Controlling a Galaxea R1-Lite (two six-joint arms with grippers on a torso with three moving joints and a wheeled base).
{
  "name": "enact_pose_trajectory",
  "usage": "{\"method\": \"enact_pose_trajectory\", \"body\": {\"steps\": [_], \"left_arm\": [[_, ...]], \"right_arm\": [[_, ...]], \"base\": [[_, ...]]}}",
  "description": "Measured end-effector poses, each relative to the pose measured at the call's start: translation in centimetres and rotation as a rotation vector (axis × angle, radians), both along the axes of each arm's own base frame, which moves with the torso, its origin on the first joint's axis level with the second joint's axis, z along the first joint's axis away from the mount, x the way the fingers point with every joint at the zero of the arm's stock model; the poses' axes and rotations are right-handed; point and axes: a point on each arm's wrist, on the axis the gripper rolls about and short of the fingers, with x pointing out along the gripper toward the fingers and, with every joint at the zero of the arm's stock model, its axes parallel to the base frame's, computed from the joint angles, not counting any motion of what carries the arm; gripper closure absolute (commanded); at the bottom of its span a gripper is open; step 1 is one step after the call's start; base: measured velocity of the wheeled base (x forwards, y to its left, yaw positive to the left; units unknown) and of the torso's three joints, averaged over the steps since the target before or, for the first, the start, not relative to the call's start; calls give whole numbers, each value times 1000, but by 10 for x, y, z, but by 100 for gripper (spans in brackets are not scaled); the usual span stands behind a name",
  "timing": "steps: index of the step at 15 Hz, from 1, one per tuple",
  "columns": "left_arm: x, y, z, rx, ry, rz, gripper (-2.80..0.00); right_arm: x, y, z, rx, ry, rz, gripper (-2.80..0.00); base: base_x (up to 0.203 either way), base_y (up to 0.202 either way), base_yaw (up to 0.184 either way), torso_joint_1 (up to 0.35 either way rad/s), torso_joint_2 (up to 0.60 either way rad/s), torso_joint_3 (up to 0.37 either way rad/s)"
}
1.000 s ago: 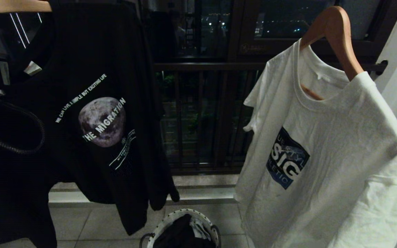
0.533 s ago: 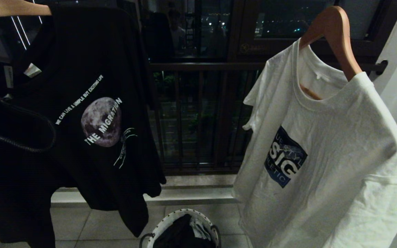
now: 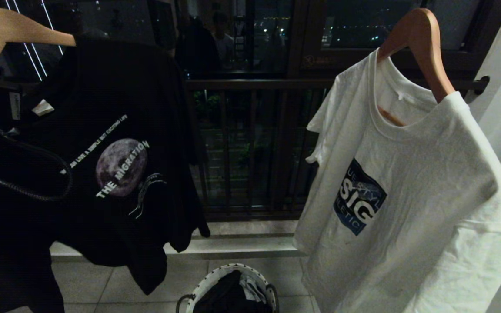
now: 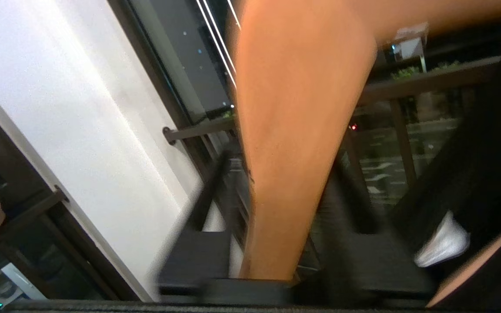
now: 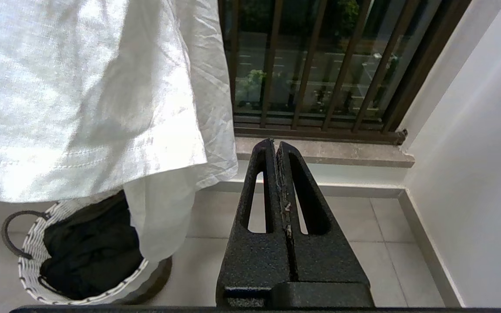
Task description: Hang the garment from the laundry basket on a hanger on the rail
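Garment [image 3: 115, 165], a black T-shirt, hangs on a wooden hanger [image 3: 11, 32] at our left, while more dark cloth lies in the laundry basket [image 3: 209, 284] on the floor below. Our left pincer [image 4: 285, 261] straddles that hanger's neck; whether it grips, we cannot tell. We should free it slowly, keeping the hook seated. Our right pincer [image 5: 275, 150] is clenched, empty. Hook and rail are out of view.

The head view faces the dark barred window [image 3: 250, 143] from mid-height. The left wrist view sits close against a wooden hanger [image 4: 294, 143]. The right wrist view looks down, sharing the white patterned laundry basket [image 5: 33, 261] with the head view.
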Motion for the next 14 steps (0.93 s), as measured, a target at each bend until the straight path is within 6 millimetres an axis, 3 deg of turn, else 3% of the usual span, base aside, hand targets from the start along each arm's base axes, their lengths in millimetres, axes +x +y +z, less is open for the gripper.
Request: {"method": "enact_pose_trajectory", "body": {"steps": [9,10,14], "left_arm": [[-28,0,18,-12,-95,-52,-280],[-34,0,21,-23,-117,-60,0],[-62,-6,28,-69,-117,-140,0]], "right_arm": [[0,0,0,2,-1,0,0],[0,0,0,2,-1,0,0],[0,0,0,2,-1,0,0]], "base": [[0,0,0,0,0,0],[0,0,0,0,0,0],[0,0,0,0,0,0]]}}
